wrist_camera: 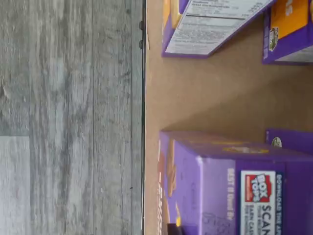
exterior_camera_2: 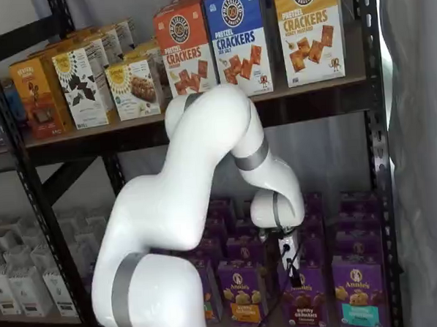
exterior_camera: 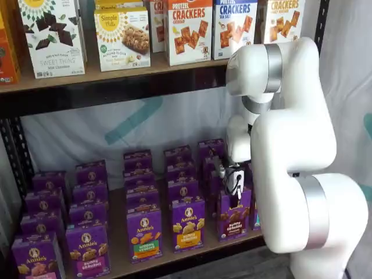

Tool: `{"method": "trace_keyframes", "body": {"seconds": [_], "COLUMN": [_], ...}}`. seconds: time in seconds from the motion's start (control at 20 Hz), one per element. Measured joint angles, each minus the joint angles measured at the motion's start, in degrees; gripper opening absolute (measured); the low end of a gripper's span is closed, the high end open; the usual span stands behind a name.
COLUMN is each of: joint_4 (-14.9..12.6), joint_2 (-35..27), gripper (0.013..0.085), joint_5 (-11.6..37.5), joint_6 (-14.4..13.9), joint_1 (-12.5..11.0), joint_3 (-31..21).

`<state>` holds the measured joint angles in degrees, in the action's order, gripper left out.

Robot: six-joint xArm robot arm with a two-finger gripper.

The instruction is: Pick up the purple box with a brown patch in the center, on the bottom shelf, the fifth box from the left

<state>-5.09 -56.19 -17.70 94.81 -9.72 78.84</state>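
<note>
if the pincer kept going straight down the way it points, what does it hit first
Most likely the top of the purple box with the brown panel: in both shelf views the pincer hangs right over it. Whether it touches already is unclear.

A dark claw fingertip shows against the purple box (exterior_camera: 234,214) in both shelf views; whether the jaws are closed cannot be told. The bottom shelf (exterior_camera: 174,256) is partly hidden by the arm (exterior_camera: 293,174). In the wrist view, neighbouring cartons are cut off at the frame edges, and small print is blurred.
</note>
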Motion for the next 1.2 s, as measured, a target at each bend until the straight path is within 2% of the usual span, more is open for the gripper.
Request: {"method": "trace_keyframes", "body": {"seconds": [0.15,0.3,0.65,0.8,0.95,1.2], "joint_4": [-0.4,-0.2,2.0,0.5,-2.9,-4.6], "joint_2": [0.0,0.1,1.0,2.3,4.4,8.6], "gripper": [0.0410,0.0330,0.0330,0.0330,0.0330,0.0330], "joint_5": [0.0,0.0,0.1,0.1,0.3,-0.1], "joint_6": [-0.4,-0.2,1.5,0.1,-3.0,-4.6], "joint_1": [0.0,0.1,0.3,0.4,0.2,0.2], "joint_3": [-0.1,-0.2,-1.2,-2.8,-5.7,-10.9]}}
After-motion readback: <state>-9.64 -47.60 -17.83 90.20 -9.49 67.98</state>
